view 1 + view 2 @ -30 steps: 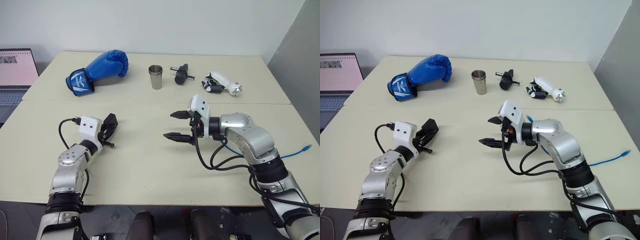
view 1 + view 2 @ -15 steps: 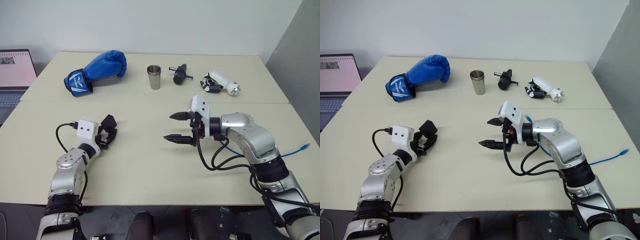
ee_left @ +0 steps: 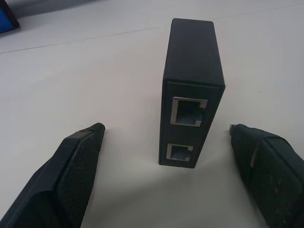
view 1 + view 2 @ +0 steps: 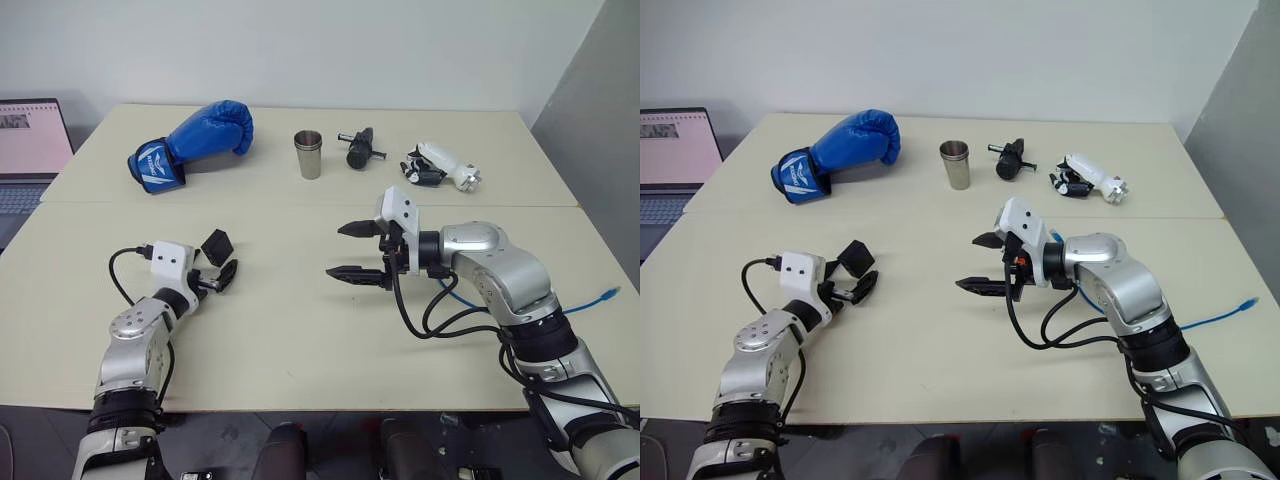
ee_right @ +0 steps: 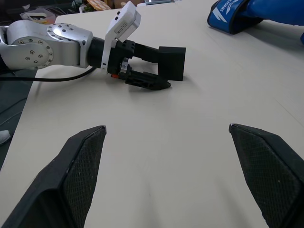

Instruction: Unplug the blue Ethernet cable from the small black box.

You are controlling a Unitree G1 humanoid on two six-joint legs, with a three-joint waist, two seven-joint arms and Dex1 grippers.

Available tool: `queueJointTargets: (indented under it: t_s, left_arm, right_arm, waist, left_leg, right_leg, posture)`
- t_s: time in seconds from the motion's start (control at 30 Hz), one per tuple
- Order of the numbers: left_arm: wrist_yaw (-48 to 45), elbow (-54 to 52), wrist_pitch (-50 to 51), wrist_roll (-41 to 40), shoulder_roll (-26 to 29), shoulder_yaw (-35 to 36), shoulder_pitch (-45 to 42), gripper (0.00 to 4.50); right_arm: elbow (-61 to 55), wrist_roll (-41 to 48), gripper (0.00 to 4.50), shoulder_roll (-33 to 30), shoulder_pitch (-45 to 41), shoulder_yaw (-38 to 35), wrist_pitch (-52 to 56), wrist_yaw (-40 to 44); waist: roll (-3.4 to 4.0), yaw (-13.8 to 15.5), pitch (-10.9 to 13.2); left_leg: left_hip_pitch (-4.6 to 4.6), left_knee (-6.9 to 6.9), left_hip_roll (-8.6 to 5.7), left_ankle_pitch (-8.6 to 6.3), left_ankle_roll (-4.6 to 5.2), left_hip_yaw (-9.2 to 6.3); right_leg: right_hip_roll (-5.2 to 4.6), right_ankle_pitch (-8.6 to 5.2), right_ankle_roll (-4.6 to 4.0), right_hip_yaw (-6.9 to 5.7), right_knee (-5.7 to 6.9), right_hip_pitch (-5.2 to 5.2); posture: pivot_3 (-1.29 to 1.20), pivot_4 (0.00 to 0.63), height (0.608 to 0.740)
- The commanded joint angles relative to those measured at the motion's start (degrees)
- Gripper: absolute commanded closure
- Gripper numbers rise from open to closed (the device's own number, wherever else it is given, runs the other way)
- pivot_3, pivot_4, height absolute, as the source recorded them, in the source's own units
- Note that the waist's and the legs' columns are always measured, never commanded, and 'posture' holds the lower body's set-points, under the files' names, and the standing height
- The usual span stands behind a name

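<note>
The small black box (image 3: 191,85) stands on the pale table (image 4: 300,330), between the left gripper's (image 4: 222,262) spread fingers. The blue Ethernet cable (image 4: 596,300) lies partly hidden behind the right arm; right gripper (image 4: 352,250) spread wide, empty.

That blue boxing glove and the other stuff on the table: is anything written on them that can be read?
Blue boxing glove: white lettering on the cuff, too small to read; the right wrist view shows part of it, about "ONGING", cut off by the frame.
Laptop: the screen shows content, too blurred to read.
Small black box: no label or lettering on the faces seen.
Metal cup: no markings seen.
</note>
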Motion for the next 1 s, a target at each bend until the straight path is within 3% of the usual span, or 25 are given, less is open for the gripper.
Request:
queueJointTargets:
  t_s: [0.03,0.27,0.5,0.63,0.8,1.0]
  left_arm:
    - [0.1,-6.5,1.0,-2.1,0.6,2.6,2.3,0.01]
    - [-2.3,-22.2,6.5,-4.0,4.9,3.9,10.1,0.01]
    - [-9.3,-29.9,12.4,-6.3,13.7,5.6,14.1,0.01]
    - [-11.4,-30.4,16.5,-5.7,19.9,6.0,12.0,0.01]
    - [-20.6,-27.8,19.7,-10.4,27.6,7.3,7.0,0.01]
    - [-26.7,-23.5,21.4,-12.7,31.0,6.5,2.0,0.01]
  right_arm:
    - [-2.8,1.3,0.11,-0.6,-0.4,-1.4,0.4,0.3]
    - [-7.8,3.9,0.11,-2.9,3.7,-5.0,3.7,-1.4]
    - [-16.1,8.9,0.11,-8.9,12.1,-12.8,8.5,-3.0]
    - [-17.2,11.2,0.11,-14.3,15.4,-17.9,9.4,-1.6]
    - [-16.4,15.7,0.11,-23.3,17.2,-24.9,11.2,2.8]
    - [-14.7,19.1,0.11,-27.5,15.7,-28.1,12.6,3.5]
  waist:
    - [0.0,0.0,0.0]
    - [0.0,0.0,0.0]
    - [0.0,0.1,0.0]
    - [0.0,0.0,0.0]
    - [0.0,0.1,0.0]
    - [0.0,-0.4,0.0]
  left_leg:
    - [0.0,0.0,0.01,0.0,0.0,0.0]
    - [-0.01,-0.03,0.06,0.0,0.0,-0.1]
    - [-0.01,-0.04,0.03,0.0,0.0,-0.09]
    - [0.0,-0.06,0.02,0.0,0.0,-0.05]
    - [0.0,-0.07,0.01,0.0,0.0,0.15]
    - [0.13,-0.19,0.11,0.0,0.0,0.48]
  right_leg:
    - [0.0,0.0,0.0,0.01,0.0,0.0]
    - [-0.02,0.0,-0.01,0.12,-0.02,0.03]
    - [-0.02,-0.01,-0.01,0.1,-0.04,0.06]
    - [0.01,-0.01,0.0,0.1,-0.04,0.05]
    - [0.06,-0.02,0.0,0.03,-0.06,0.05]
    - [0.18,-0.02,0.0,0.14,-0.08,0.01]
  posture:
    - [0.0,0.15,0.74]
    - [0.0,0.15,0.74]
    - [0.0,0.15,0.74]
    - [0.0,0.15,0.74]
    - [0.0,0.15,0.74]
    - [0.0,0.15,0.74]
